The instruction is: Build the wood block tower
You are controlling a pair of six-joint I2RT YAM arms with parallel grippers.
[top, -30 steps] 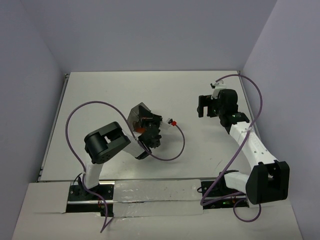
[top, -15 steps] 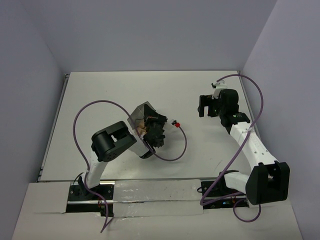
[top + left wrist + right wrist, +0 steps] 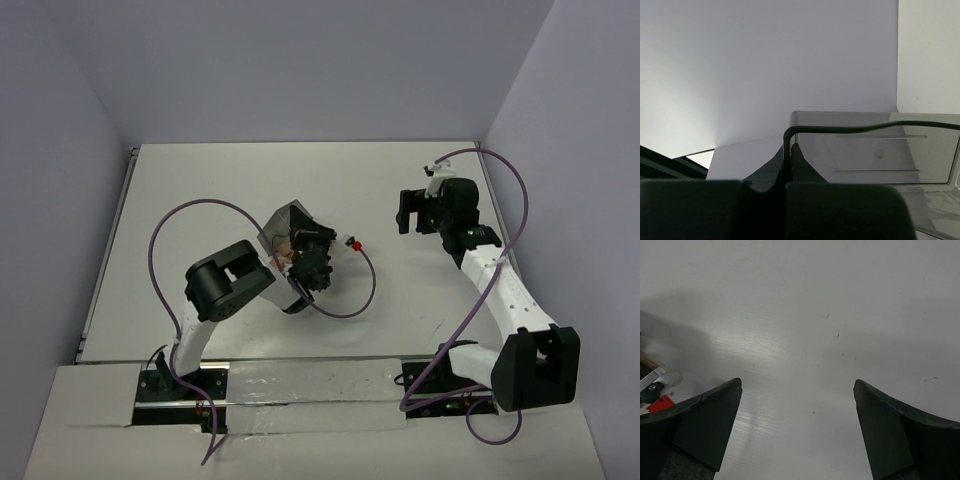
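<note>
The left gripper (image 3: 788, 159) is pinched tight on the rim of the dark translucent bin (image 3: 880, 150), which is tipped steeply at mid-table (image 3: 200, 190), its long side running down and to the left from the grip. Tan wood blocks (image 3: 287, 254) show inside (too small to tell their facing). The right gripper (image 3: 797, 395) gapes wide, holding nothing.

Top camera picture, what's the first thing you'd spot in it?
The dark see-through bin, left of the middle of the table, tilted up with the left gripper pinched shut on its rim. Next, the right gripper, wide open above the table on the right. The big looping purple cable at the left stands out too.
</note>
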